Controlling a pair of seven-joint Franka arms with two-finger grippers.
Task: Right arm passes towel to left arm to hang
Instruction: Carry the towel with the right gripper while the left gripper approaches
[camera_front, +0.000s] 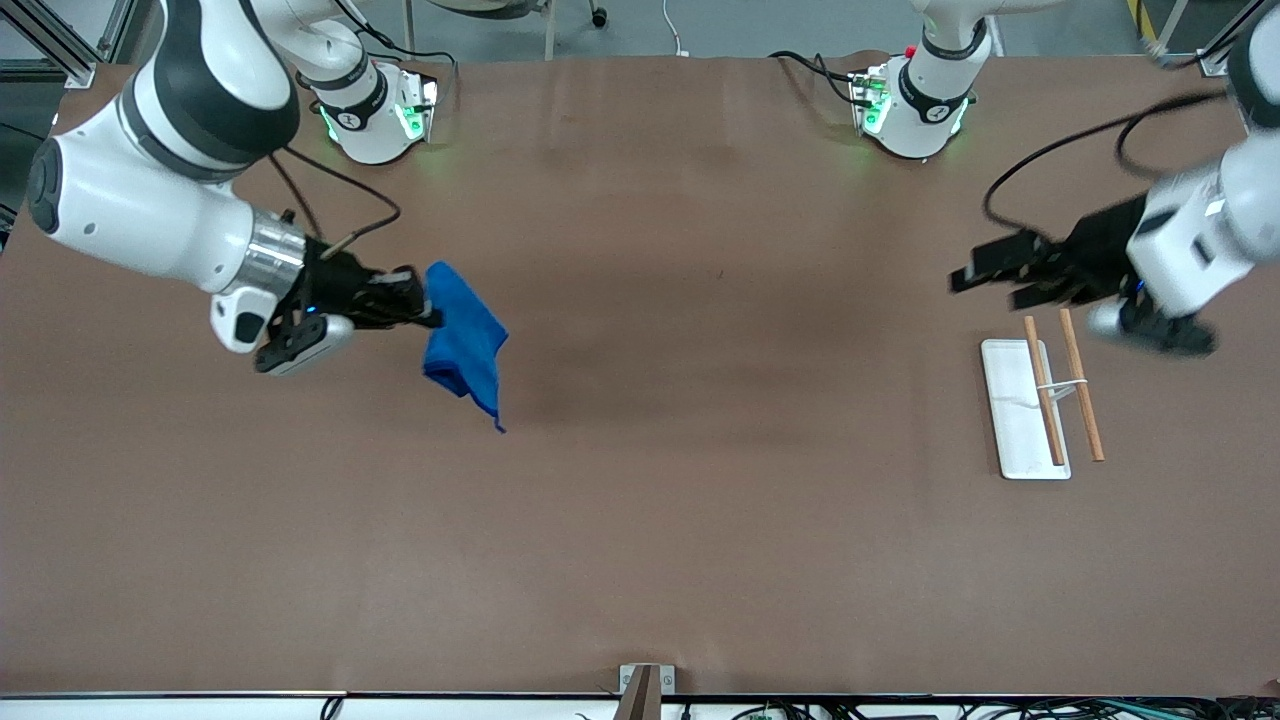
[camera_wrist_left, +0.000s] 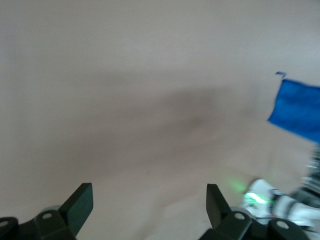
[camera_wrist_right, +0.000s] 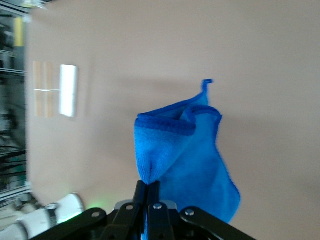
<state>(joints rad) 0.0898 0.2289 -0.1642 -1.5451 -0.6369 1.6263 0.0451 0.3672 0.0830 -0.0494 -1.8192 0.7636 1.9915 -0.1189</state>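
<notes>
towel (camera_front: 465, 345) dangles off the table from the right gripper (camera_front: 425, 300), fingers pinched tight on its top edge, long axis hanging down; left gripper (camera_front: 990, 275), fingers wide apart, sits well apart over the rack (camera_front: 1020, 410) end

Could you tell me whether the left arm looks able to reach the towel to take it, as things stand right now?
Probably yes, though not yet. The left gripper hangs open above the rack, apart from the towel, which dangles from the shut right gripper over bare table. Nothing stands between them.
</notes>
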